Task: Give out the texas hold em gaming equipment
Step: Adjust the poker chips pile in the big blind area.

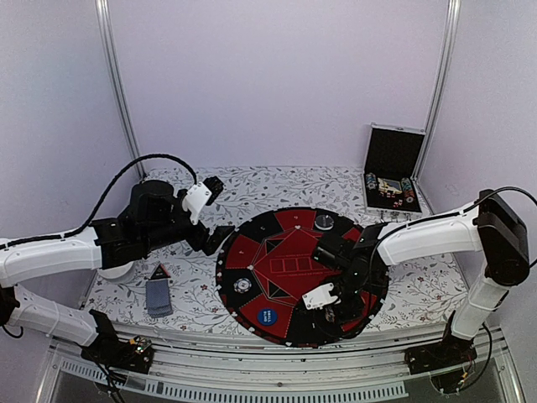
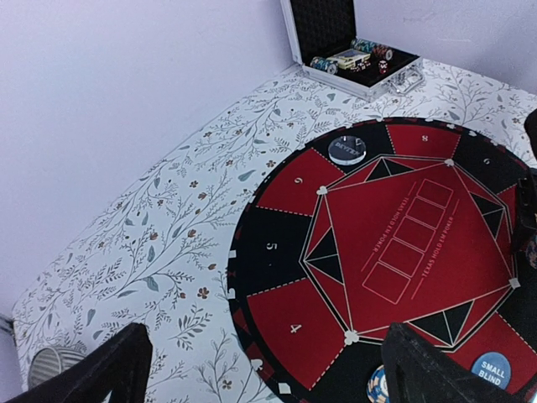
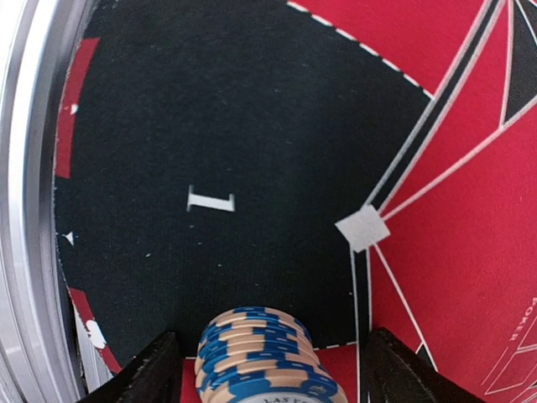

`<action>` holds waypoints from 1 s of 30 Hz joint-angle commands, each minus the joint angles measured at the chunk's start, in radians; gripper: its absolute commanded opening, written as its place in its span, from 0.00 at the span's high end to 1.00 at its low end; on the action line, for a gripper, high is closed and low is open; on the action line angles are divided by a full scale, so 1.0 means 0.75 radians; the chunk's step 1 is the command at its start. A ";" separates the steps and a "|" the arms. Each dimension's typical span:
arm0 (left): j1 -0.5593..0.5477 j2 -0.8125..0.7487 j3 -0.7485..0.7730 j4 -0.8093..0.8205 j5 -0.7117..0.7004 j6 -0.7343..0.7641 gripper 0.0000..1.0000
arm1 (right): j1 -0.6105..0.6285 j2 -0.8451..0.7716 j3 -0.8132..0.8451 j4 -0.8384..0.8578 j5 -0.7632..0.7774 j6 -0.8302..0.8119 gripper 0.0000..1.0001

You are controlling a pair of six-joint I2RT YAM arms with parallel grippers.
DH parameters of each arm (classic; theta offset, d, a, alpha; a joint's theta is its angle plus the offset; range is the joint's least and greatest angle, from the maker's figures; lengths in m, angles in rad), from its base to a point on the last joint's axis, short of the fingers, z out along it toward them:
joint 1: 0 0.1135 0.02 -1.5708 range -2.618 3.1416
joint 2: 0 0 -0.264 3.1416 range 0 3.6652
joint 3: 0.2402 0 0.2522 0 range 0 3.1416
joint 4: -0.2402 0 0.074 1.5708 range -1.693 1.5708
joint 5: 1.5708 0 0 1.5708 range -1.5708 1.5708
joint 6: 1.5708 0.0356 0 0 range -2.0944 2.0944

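Our left arm [image 1: 50,256] and right arm [image 1: 428,238] are white tubes with black blocks at the bends. A thin black cable [image 1: 113,180] runs along each one. Our left gripper [image 2: 267,361] and right gripper [image 3: 270,361] have black fingers [image 2: 101,374]. Our bases [image 1: 117,348] are black and blocky too.

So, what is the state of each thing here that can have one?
case, lid open, chips inside.
left pincer, open, empty.
right pincer, open, a finger on each side of the chip stack.
chip stack, upright on the round mat.
playing cards, stacked face down.
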 commanded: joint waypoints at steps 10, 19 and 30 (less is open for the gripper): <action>0.005 0.010 -0.015 -0.008 0.005 0.010 0.02 | 0.042 0.031 -0.015 0.018 0.052 0.057 0.61; 0.006 0.008 -0.015 -0.008 0.008 0.008 0.02 | 0.045 0.016 -0.029 0.001 0.079 0.090 0.77; 0.005 0.006 -0.015 -0.010 0.006 0.009 0.02 | 0.045 0.010 -0.021 -0.003 0.073 0.104 0.01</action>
